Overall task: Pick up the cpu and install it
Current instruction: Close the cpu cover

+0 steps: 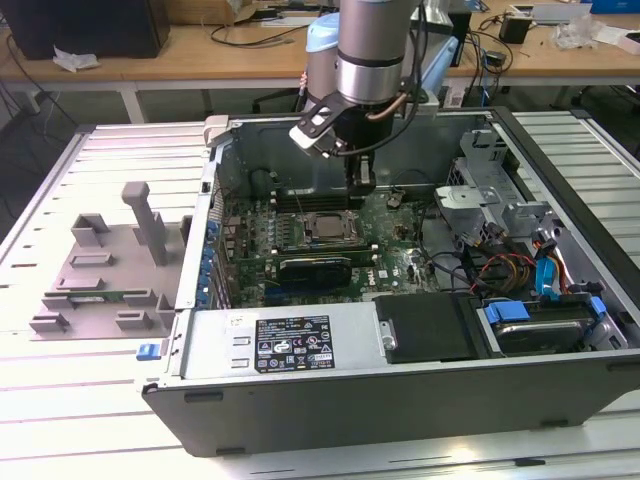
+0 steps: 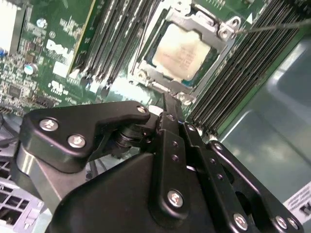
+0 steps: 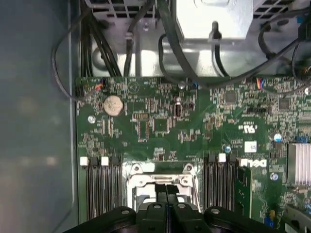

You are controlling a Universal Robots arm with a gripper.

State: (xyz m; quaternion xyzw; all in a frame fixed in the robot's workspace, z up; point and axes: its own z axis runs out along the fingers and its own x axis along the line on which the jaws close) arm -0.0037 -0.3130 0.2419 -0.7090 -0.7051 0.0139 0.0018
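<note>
The cpu (image 1: 328, 228) lies flat in the motherboard socket inside the open computer case, silver-grey top up. In the second wrist view the cpu (image 2: 182, 52) sits inside the metal socket frame (image 2: 209, 25), with memory slots on both sides. My gripper (image 1: 361, 186) hangs just above the board at the socket's far edge, a little to the exterior view's right of the cpu. Its black fingers (image 2: 171, 112) are pressed together with nothing between them, tips close to the frame's edge. The first wrist view shows the gripper (image 3: 166, 190) shut over the socket frame (image 3: 141, 180).
A black expansion card (image 1: 315, 268) lies in front of the socket. Cables (image 1: 505, 268), drive bays and a power supply (image 1: 290, 340) fill the case's right and front. A grey fixture block (image 1: 105, 265) stands on the slatted table at the exterior view's left.
</note>
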